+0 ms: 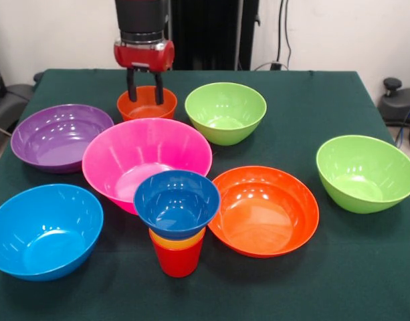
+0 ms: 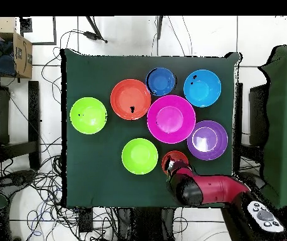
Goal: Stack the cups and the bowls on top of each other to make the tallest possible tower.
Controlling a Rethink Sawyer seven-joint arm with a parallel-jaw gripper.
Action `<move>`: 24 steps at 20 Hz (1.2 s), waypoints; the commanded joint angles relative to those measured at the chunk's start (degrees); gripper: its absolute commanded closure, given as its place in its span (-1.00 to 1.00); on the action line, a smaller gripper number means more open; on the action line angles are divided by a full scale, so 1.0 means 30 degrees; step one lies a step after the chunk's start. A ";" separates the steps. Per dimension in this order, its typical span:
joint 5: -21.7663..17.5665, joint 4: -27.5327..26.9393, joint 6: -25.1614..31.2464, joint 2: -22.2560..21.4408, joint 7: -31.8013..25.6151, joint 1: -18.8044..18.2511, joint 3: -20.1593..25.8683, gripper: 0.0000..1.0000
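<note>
I have the gripper (image 1: 145,87) with its 2 black fingers parted, both inside the opening of the small orange-red glossy plastic bowl (image 1: 141,107) at the table's far side, not yet closed on it.

Nearest the camera stands the tower (image 1: 177,221): a red plastic cup (image 1: 177,261), an orange cup (image 1: 178,240) nested in it, and a small blue bowl (image 1: 176,202) on top.

I judge the small bowl light, stiff and slippery; a pinch across its thin rim is the best hold.

The front view shows the finger gap; overhead, the arm (image 2: 202,188) hides it.
</note>
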 commanded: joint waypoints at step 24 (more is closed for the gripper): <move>0.0220 -0.1218 0.1025 0.1919 -0.0430 -0.0922 0.0260 -1.00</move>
